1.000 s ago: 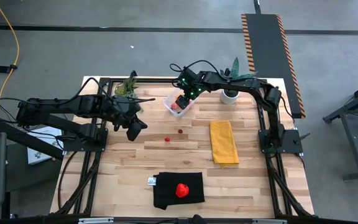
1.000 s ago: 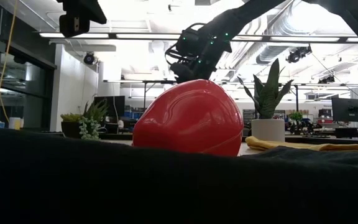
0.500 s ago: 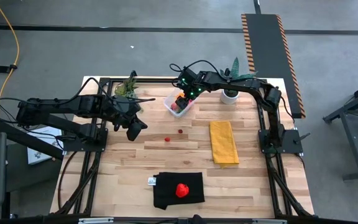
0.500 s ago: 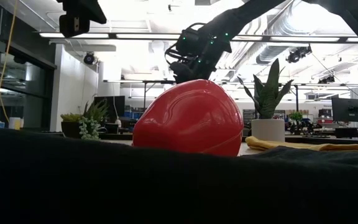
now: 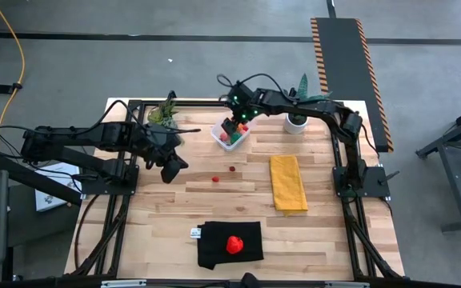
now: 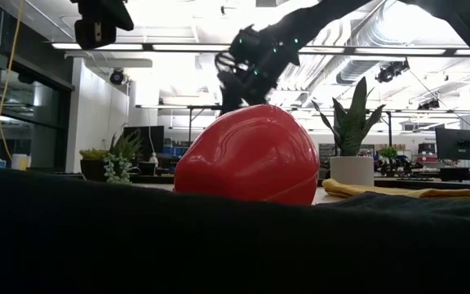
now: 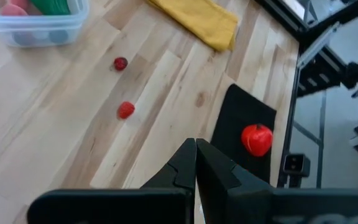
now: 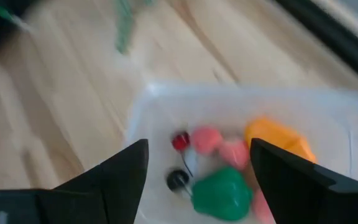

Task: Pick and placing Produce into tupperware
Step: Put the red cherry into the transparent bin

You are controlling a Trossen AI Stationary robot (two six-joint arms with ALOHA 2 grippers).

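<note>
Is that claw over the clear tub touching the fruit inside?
Apart. The right wrist view shows the right gripper open above the tupperware, nothing between its fingers.

The tupperware [image 5: 230, 134] sits at the far middle of the table [image 5: 174, 216], with several produce pieces [image 8: 229, 168] inside it and the right gripper [image 5: 232, 126] above it. Two small berries [image 5: 223, 174] lie on the table just nearer than it, a folded cloth [image 5: 288, 182] to their right. At the near edge a mat [image 5: 229, 244] carries a strawberry-like piece [image 5: 234, 244], and the left gripper [image 5: 168, 171] hangs over the table's left side.
</note>
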